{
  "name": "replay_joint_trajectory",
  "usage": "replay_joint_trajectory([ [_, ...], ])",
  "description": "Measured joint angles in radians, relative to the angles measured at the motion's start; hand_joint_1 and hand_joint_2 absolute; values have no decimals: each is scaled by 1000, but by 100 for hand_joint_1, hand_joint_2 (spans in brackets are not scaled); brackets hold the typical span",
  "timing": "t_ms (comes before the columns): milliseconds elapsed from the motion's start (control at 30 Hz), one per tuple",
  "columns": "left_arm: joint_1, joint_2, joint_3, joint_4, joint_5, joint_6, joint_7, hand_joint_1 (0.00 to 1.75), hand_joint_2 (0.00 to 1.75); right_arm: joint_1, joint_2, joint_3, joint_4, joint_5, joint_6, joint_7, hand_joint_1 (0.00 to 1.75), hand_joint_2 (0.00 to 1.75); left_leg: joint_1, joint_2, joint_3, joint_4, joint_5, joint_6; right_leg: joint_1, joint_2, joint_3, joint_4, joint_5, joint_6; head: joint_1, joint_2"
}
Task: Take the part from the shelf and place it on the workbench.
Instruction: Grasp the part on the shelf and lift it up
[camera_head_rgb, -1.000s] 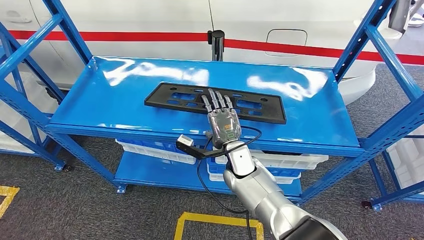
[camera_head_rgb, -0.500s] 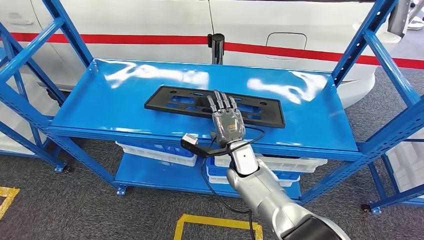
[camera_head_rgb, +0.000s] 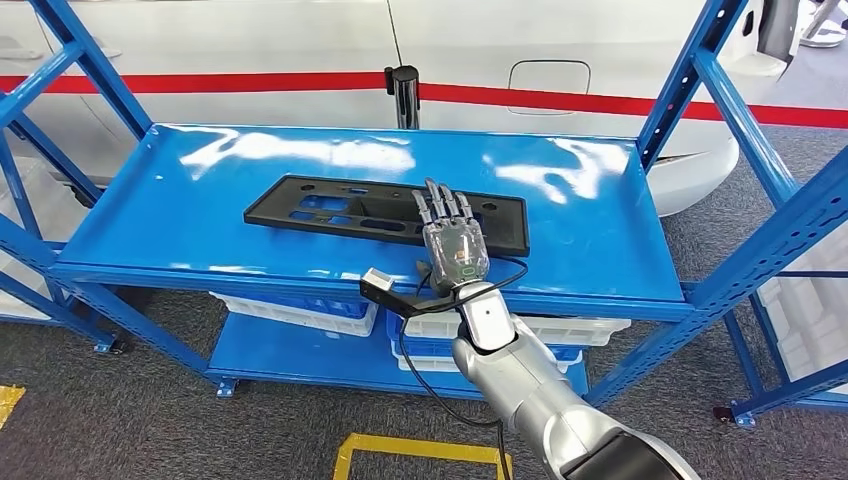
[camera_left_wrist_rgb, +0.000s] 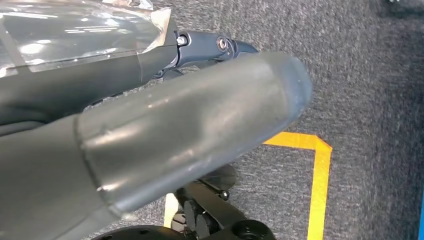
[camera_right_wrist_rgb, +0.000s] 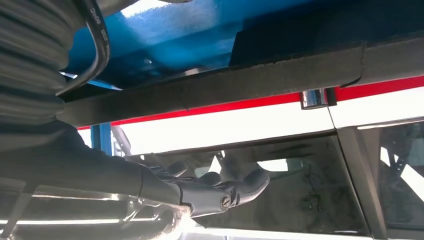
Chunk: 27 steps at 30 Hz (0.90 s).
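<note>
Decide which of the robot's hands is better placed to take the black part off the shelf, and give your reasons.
The right hand: it is already stretched out over the black part on the blue shelf, fingers spread above its near edge. The left hand hangs low over the grey floor, away from the shelf.

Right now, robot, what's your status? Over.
Right hand flat, fingers spread over the flat black plastic slotted part, not gripping. Part lying on the glossy blue metal shelf. Left hand hanging above floor. Nothing blocking.

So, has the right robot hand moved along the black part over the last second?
Yes: judged against the black part, the right robot hand has shifted rightward, nearer the part's right end.
</note>
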Motion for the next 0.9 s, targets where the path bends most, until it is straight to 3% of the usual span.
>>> replay_joint_trajectory([
  [67, -1, 2, 0, 0, 0, 1, 0, 0, 0, 0, 2, 0, 0, 0, 0, -1, 0, 175, -16, -2, 58, -133, 62, 28, 5, 1, 5, -1, -2, -1, 1, 0],
  [100, -2, 2, 0, 0, 0, 2, 0, 0, 0, 0, 3, 0, 0, 0, 0, -1, 0, 175, -23, -2, 76, -175, 77, 36, 6, 1, 5, -2, -4, 0, 1, 0],
  [167, -3, 3, 0, 0, 0, 3, 1, 0, 0, 1, 5, 0, 0, 0, 0, -1, 0, 175, -32, 2, 84, -196, 79, 41, 7, 1, 6, -6, -5, 8, 0, 0],
  [267, -3, 2, 0, 0, 0, 3, 1, 0, 0, 2, 6, 0, 1, 0, 0, -1, 0, 175, -27, 3, 103, -225, 94, 40, 9, -3, -4, 15, -18, 20, 2, 0],
  [367, -3, -1, 0, 0, 0, 3, 1, 0, 0, 7, 4, 0, 4, 3, -1, 0, 0, 175, -26, 4, 113, -235, 98, 42, 9, -5, -88, 182, -86, 17, 4, 0],
  [433, -2, -1, 0, 0, 0, 3, 2, 0, 0, 12, 3, 0, 6, 4, -4, 1, 0, 175, -27, 3, 115, -235, 94, 43, 8, -6, -136, 261, -103, 24, 4, 0],
  [467, -1, -2, 0, 0, 0, 3, 2, 0, 0, 13, 3, 0, 7, 4, -6, 2, 0, 175, -27, 2, 118, -234, 91, 42, 7, -6, -132, 243, -87, 32, 4, 0],
  [533, -1, -3, 0, 0, 0, 3, 3, 0, 0, 12, 3, 0, 8, 6, -8, 2, 0, 175, -27, 0, 129, -233, 83, 36, 5, -10, -70, 107, -25, 46, 5, 0],
  [600, -2, -4, 0, 0, 0, 3, 3, 0, 0, 12, 4, 1, 8, 8, -10, 2, 0, 175, -30, -1, 137, -231, 73, 26, 7, -13, -10, -8, 16, 40, 3, 0],
  [667, -2, -5, 0, 0, 0, 3, 3, 0, 0, 12, 6, 1, 8, 9, -10, 2, 0, 175, -31, -2, 139, -230, 66, 16, 11, -13, 5, -30, 21, 22, 0, 0],
  [767, -3, -6, 0, 0, 0, 3, 3, 0, 0, 9, 8, 1, 8, 9, -11, 3, 0, 175, -25, -1, 133, -209, 49, -1, 1, -11, 14, -37, 20, 0, -2, 0],
  [833, -3, -7, 0, 0, 0, 4, 3, 0, 0, 9, 11, 1, 8, 10, -11, 4, 0, 175, -19, -3, 86, -114, 2, -15, -5, -11, 22, -41, 17, -9, -6, 0],
  [900, -1, -7, 0, 0, 0, 5, 3, 0, 0, 12, 13, 1, 9, 11, -11, 4, 0, 175, -13, -4, 10, 15, -45, -26, -5, -11, 24, -41, 14, -14, -8, 0],
])
